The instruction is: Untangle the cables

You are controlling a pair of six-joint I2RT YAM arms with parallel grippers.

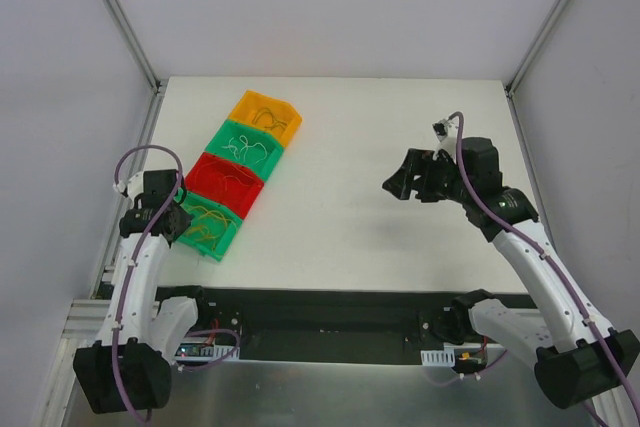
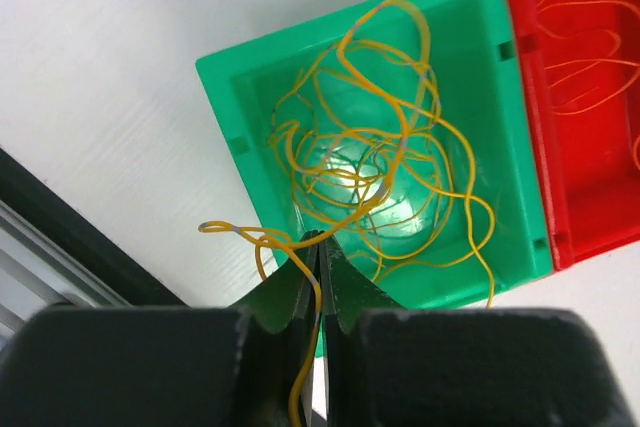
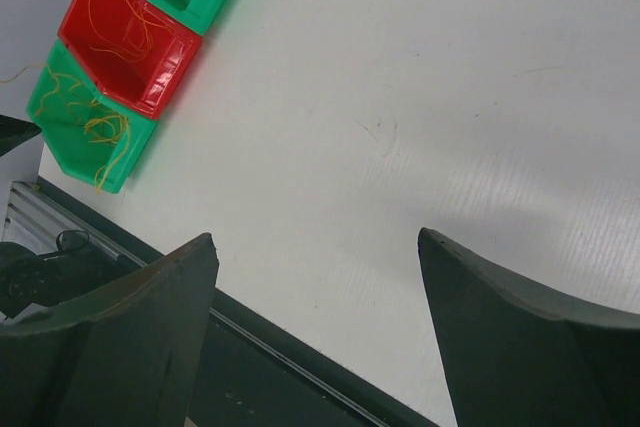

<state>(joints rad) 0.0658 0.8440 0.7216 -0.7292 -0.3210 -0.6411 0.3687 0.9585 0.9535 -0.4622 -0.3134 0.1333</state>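
Note:
A clump of thin orange-yellow cables [image 2: 370, 162] lies looped in the near green bin [image 2: 500, 107], also visible in the top view [image 1: 207, 225]. My left gripper [image 2: 320, 239] is shut on one yellow cable [image 2: 255, 237] that trails out over the bin's near wall; it hovers at that bin's near edge [image 1: 172, 215]. My right gripper [image 3: 315, 237] is open and empty, held above the bare table right of centre [image 1: 405, 184], far from the bins.
A row of bins runs diagonally at left: orange [image 1: 266, 115], green [image 1: 246, 148], red [image 1: 224, 183], then the near green one, each with thin wires. The red bin [image 2: 580, 97] adjoins the near green one. The table's near edge [image 3: 300, 367] lies below.

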